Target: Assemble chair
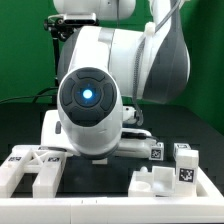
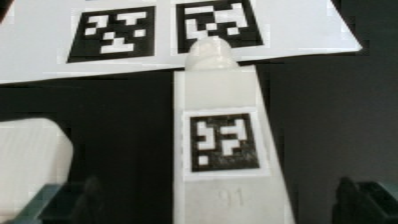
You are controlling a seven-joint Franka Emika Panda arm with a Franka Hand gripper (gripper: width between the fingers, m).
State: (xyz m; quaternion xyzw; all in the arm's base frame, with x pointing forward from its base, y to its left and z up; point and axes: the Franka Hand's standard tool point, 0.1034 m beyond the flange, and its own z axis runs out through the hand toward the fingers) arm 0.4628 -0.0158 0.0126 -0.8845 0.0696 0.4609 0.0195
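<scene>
One white chair leg [image 2: 221,100] with a square tag [image 2: 222,141] is lying on the dark bench [image 2: 89,110], between the fingers [image 2: 50,205] of the gripper [image 2: 208,198]. The gripper is standing wide open, holding nothing.

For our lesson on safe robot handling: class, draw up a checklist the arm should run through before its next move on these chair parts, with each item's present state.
1. Gripper open: ok; its fingertips stand apart on either side of the long leg piece, gaps showing.
2. Leg piece roughly centred between the fingertips: ok.
3. Leg piece's tag readable: ok.
4. Leg piece's tip seated against the flat two-tag panel: cannot tell; the tip overlaps the panel's edge in the wrist view.
5. Neighbouring white piece clear of the fingertips: cannot tell.
6. Work spot visible in the exterior view: not ok; the robot arm hides it.
</scene>
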